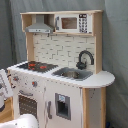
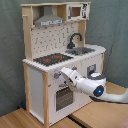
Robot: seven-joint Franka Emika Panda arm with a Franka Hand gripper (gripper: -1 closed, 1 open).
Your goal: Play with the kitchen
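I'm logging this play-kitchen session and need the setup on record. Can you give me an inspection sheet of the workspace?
Surface: wooden floor, bare where visible.
Job's things: the kitchen stands upright; hob, sink, tap, hood, oven door shut.
Clutter: nothing seen.
Grippers: gripper at the front panel above the oven door; contact cannot be told.
Cables: nothing seen.
Surroundings: grey curtain behind.
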